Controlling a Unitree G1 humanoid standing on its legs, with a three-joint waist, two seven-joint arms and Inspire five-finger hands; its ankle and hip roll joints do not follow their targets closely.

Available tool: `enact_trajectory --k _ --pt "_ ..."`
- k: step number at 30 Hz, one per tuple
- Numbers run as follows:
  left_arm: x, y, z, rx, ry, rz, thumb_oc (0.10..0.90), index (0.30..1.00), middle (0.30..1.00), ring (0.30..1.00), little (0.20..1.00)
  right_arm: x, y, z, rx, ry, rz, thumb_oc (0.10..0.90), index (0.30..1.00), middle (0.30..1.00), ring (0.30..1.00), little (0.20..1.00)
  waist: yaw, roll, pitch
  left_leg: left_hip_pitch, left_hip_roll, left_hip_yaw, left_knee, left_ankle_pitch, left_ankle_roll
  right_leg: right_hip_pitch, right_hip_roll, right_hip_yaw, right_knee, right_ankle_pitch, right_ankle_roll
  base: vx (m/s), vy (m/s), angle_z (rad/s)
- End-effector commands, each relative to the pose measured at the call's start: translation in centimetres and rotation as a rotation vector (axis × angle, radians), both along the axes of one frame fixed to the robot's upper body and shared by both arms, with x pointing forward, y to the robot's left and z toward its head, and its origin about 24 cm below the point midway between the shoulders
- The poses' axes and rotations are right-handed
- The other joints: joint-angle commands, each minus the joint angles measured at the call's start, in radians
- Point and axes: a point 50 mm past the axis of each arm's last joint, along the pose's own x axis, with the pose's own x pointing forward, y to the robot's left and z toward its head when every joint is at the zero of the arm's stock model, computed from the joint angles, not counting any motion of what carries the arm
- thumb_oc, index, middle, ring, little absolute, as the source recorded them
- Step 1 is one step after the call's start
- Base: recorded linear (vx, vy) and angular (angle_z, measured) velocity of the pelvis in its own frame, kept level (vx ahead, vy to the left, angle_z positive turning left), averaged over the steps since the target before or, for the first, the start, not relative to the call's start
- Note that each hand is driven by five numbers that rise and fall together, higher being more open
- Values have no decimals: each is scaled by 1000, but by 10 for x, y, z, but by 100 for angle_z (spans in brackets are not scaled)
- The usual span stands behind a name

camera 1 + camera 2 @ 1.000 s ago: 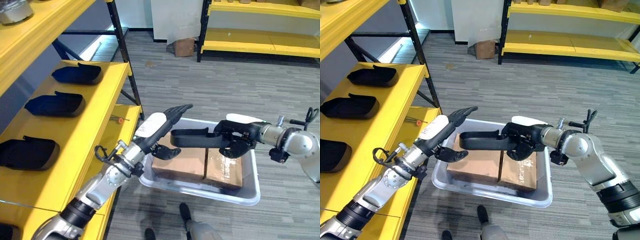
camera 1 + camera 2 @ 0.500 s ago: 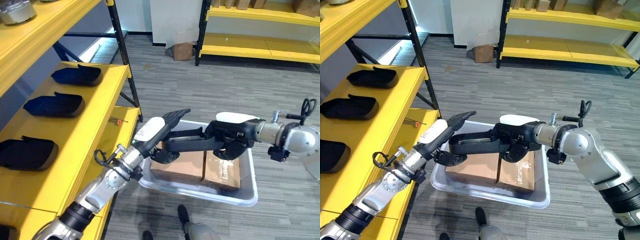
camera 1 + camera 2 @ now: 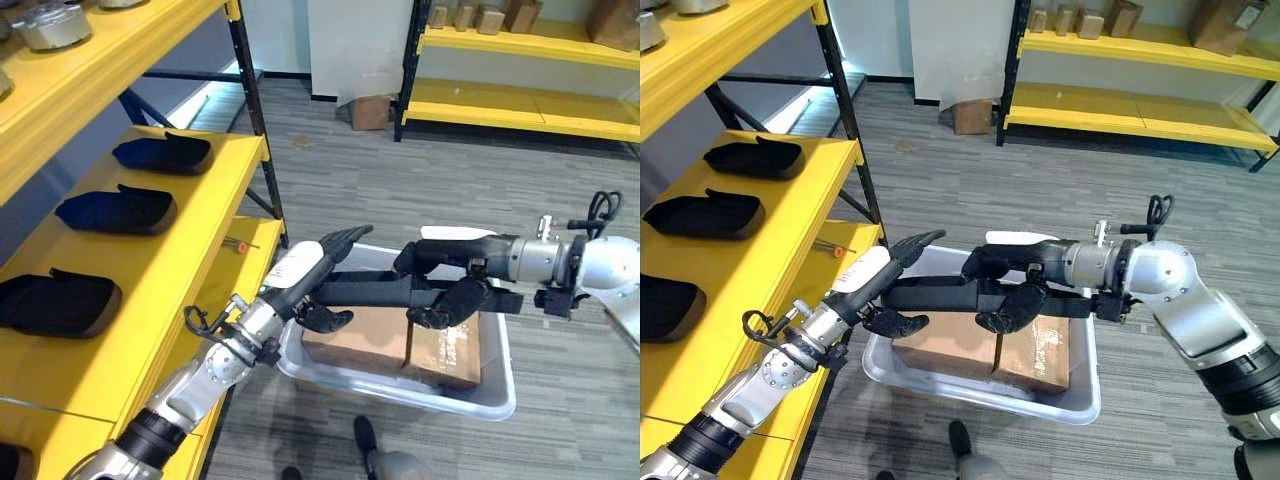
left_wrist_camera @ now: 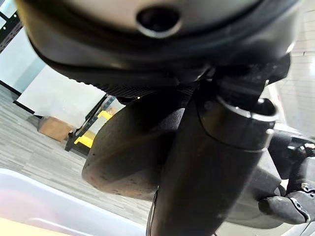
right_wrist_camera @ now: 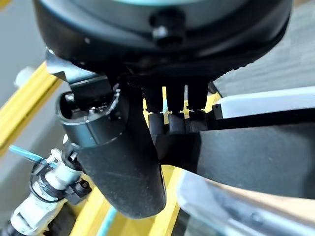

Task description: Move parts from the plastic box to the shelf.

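The yellow shelf runs down the robot's left side, its top edge and near end cut off by the frame. On it sit three dark parts in a row, the nearest one partly out of view at the left edge. Further back across the grey floor stands a second yellow rack, with small boxes along its upper level too far off to make out.

Down in front, the plastic box sits on the floor just beside the shelf, two cardboard cartons inside it, their tops partly covered by what's above.

And there it is: a long black part held over the box by the right hand. The right hand has its fingers curled round the right end, white cover on top. The left hand meets the other end with fingers stretched out straight above it and the thumb tucked beneath; it's open, not gripping. The left wrist view gives dark bulk at close range, nothing readable.
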Motion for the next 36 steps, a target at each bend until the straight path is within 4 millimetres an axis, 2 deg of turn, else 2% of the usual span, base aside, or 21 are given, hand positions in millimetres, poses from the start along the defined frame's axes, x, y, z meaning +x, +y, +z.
enact_trajectory --k 1,8,11,13,14,18,23,26,31,36 --pt "-2 -8 25 -113 -107 -91 900 1000 1000 1000 1000 -2 9 24 163 -58 122 400 300 300 300 300 7 -29 -125 -45 60 -31 -8 -27 -8 100 -46 -16 -1 -144 78 0 0 0" --pt "-3 -7 25 -101 -97 -99 900 1000 1000 1000 1000 5 -28 13 167 -7 5 400 300 300 300 300 2 -36 -126 -47 65 -37 -8 -22 -11 97 -41 -15 -1 -143 77 -2 -4 0" --pt "-2 -6 26 -99 -99 -100 900 1000 1000 1000 1000 5 -39 10 169 11 -36 400 300 300 300 300 -1 -39 -124 -47 68 -38 -8 -22 -13 97 -40 -15 -1 -144 76 -9 -10 0" --pt "-2 -6 26 -99 -99 -101 900 1000 1000 1000 1000 5 -40 10 169 11 -36 400 300 300 300 300 0 -39 -124 -47 68 -38 -8 -22 -13 97 -40 -15 -1 -144 76 0 0 0" --pt "-2 -6 26 -98 -96 -102 900 1000 1000 1000 1000 6 -52 7 180 17 -102 400 300 300 300 300 -3 -40 -123 -48 69 -41 -8 -21 -13 97 -38 -13 -1 -143 75 -14 -37 1" --pt "-2 -5 25 -97 -94 -99 900 1000 1000 1000 1000 8 -66 2 213 28 -160 400 300 300 300 300 -5 -40 -122 -46 71 -38 -8 -19 -13 98 -35 -11 -1 -143 73 -4 -10 0" --pt "-3 -4 25 -98 -89 -107 900 1000 1000 1000 1000 9 -78 11 299 -1 -171 400 300 300 300 300 -3 -39 -123 -44 73 -37 -8 -19 -14 98 -34 -12 -1 -143 73 0 0 0" --pt "-3 -2 25 -97 -88 -107 900 1000 1000 1000 1000 4 -78 20 344 -40 -112 400 300 300 300 300 -4 -39 -124 -45 72 -38 -8 -20 -14 96 -34 -11 -1 -143 73 3 -11 0" --pt "-2 3 25 -101 -79 -94 900 1000 1000 1000 1000 -13 -60 41 393 -142 67 400 300 300 300 300 -15 -35 -125 -44 72 -35 -8 -25 -10 91 -32 0 -1 -143 75 0 0 0" --pt "-3 5 23 -105 -68 -95 900 1000 1000 1000 1000 -21 -51 51 392 -175 156 400 300 300 300 300 -15 -32 -125 -44 71 -38 -8 -27 -9 91 -33 2 -1 -144 76 0 0 0"
